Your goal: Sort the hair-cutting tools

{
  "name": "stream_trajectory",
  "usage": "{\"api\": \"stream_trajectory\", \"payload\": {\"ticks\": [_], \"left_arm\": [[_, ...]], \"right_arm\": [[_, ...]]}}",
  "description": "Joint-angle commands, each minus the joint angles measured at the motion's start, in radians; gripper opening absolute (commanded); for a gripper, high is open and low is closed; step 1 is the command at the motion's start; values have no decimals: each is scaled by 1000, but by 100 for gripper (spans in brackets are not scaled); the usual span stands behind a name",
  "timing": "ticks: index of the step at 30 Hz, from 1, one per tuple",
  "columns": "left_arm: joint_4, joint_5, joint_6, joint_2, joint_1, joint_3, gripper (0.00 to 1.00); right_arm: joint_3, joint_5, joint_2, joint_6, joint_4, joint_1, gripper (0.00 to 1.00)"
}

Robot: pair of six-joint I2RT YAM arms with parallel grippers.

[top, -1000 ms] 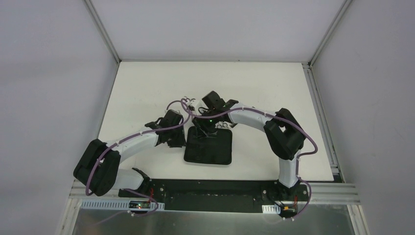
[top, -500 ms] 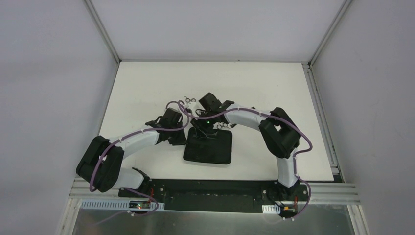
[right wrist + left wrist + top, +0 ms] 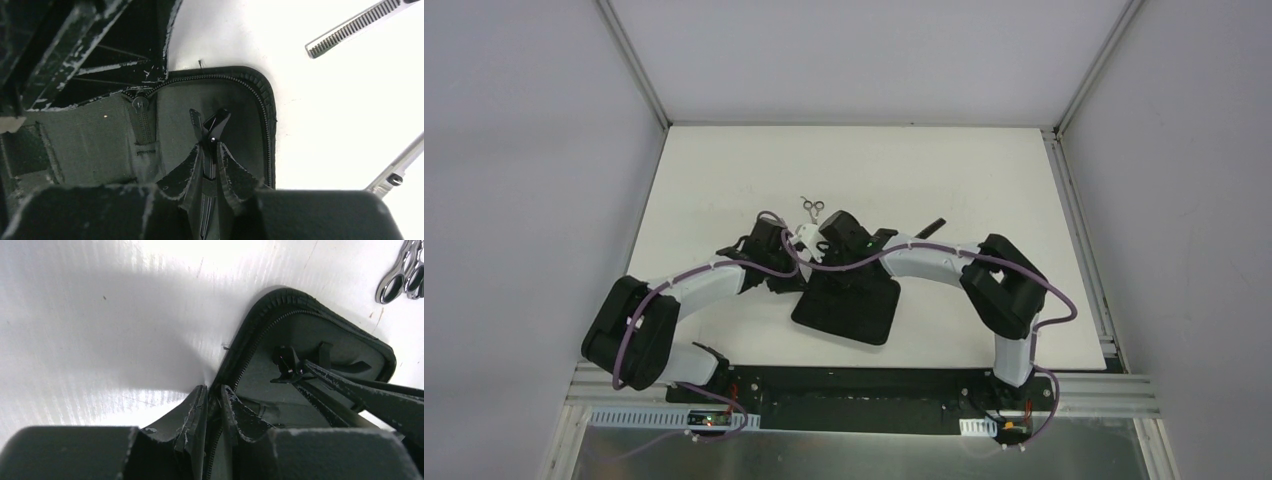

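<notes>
Risk: the right jaws pinch the hair clip (image 3: 212,125) by its tail only, so we judge it may twist or slip when it meets the lining. The zip case (image 3: 260,310) may also skid on the desk (image 3: 100,315), as only its rim is held.

Right jaws: clenched on the clip. Its tip projects ahead of them over the open case; contact with the lining is unclear.

Left jaws: clenched on the left case rim.

Thinning shears (image 3: 350,27) lie beside the case.
</notes>
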Motion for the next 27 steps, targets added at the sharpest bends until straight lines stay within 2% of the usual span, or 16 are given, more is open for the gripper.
{"api": "stream_trajectory", "payload": {"ticks": [1,4,8,10,18,22,27], "left_arm": [[14,-12,-32,4,28,-42,21],[6,-35,-70,-77,63,-78,26],[-73,-83,-111,-218,107,-121,43],[-120,-91,-110,-284,121,-128,48],[-243,-79,-53,-403,127,-99,56],[-264,-93,-3,-435,127,-75,62],[-335,-151,41,-460,128,-10,74]], "right_arm": [[-50,165,-25,-136,37,126,0],[-70,236,-25,-154,64,161,0],[-90,276,-28,-163,85,196,0],[-97,283,-24,-164,90,206,0],[-66,347,37,-180,49,224,0],[-28,436,74,-151,20,218,11],[10,443,43,-64,-15,199,31]]}}
